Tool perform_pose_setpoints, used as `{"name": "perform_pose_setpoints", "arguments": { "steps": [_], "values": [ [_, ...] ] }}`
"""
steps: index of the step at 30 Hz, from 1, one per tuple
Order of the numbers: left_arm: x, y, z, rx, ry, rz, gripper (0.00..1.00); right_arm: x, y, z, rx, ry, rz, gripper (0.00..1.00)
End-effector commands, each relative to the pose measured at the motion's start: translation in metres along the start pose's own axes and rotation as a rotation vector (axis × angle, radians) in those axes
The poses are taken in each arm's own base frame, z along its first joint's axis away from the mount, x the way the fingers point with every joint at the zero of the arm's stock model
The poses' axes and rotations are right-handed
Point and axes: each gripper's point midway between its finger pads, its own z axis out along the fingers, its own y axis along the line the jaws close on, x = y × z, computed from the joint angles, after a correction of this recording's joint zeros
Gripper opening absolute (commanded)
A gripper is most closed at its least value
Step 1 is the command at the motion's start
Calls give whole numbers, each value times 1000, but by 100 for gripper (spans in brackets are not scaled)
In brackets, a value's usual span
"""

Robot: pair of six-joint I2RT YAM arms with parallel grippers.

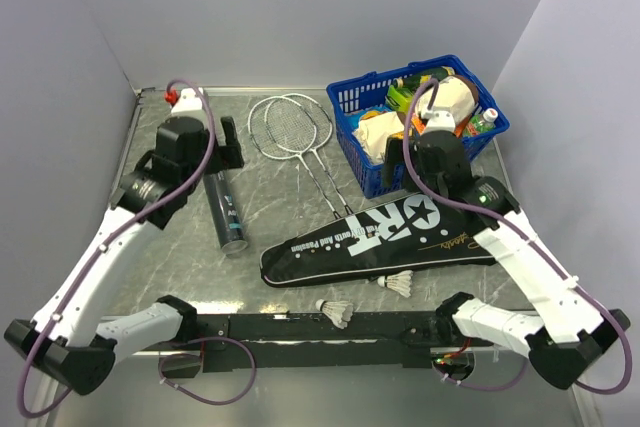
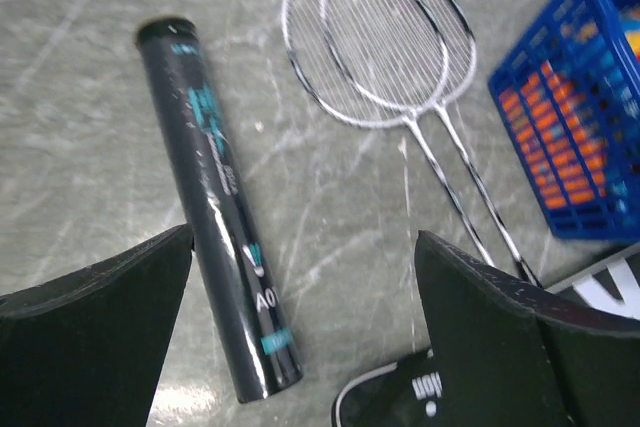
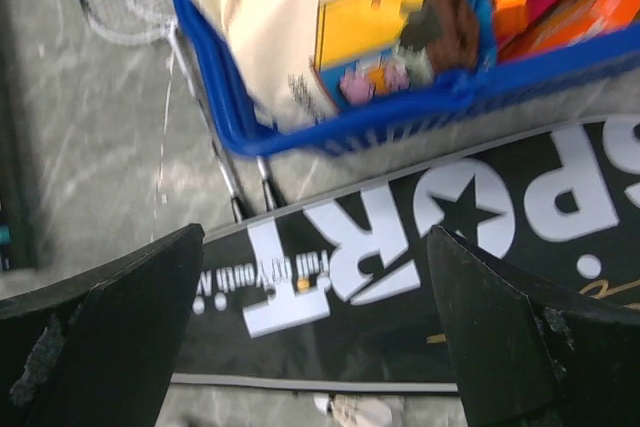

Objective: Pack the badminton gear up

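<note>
Two silver-white rackets (image 1: pixel 290 127) lie side by side at the back, their handles running under the black "SPORT" bag (image 1: pixel 380 237), which lies flat in the middle. The dark tube (image 1: pixel 226 212) lies left of the bag. Two white shuttlecocks (image 1: pixel 398 284) (image 1: pixel 335 311) lie near the front edge. My left gripper (image 1: pixel 226 150) is open and empty, held above the tube's far end; its wrist view shows the tube (image 2: pixel 215 217), the rackets (image 2: pixel 380 37) and a bag corner (image 2: pixel 400 397). My right gripper (image 1: pixel 432 142) is open and empty above the bag (image 3: pixel 400 247), near the basket's front.
A blue plastic basket (image 1: pixel 350 152) of groceries stands at the back right, just behind the bag's far edge; it also shows in the right wrist view (image 3: pixel 400 112). Grey walls close the table at left, back and right. A black rail runs along the near edge (image 1: pixel 300 327).
</note>
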Motion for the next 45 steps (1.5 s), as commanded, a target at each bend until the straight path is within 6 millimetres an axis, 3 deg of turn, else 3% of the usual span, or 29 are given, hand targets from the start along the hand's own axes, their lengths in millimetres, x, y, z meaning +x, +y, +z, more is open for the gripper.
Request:
{"name": "perform_pose_setpoints", "arguments": {
  "steps": [1, 8, 13, 17, 20, 26, 31, 35, 45],
  "values": [
    [-10, 21, 18, -140, 33, 33, 97, 2, 16, -13, -141, -46, 18, 100],
    [4, 49, 65, -181, 109, -36, 97, 19, 16, -12, -143, 44, -32, 100],
    [21, 80, 101, -241, 175, -77, 97, 27, 23, -16, -204, 57, -24, 100],
    [41, 112, 132, -343, 236, -100, 96, 41, 31, -15, -254, 92, -20, 100],
    [57, 124, 150, -400, 267, -108, 96, 52, 36, -14, -286, 128, -12, 100],
    [80, 129, 185, -401, 309, -96, 97, 62, 41, -14, -324, 152, 0, 100],
    [89, 130, 206, -385, 333, -76, 97, 67, 41, -13, -333, 157, -11, 100],
    [107, 138, 219, -390, 383, -103, 96, 72, 43, -11, -344, 170, -9, 100],
    [112, 139, 251, -375, 393, -127, 97, 87, 56, -4, -401, 231, -3, 100]
  ]
}}
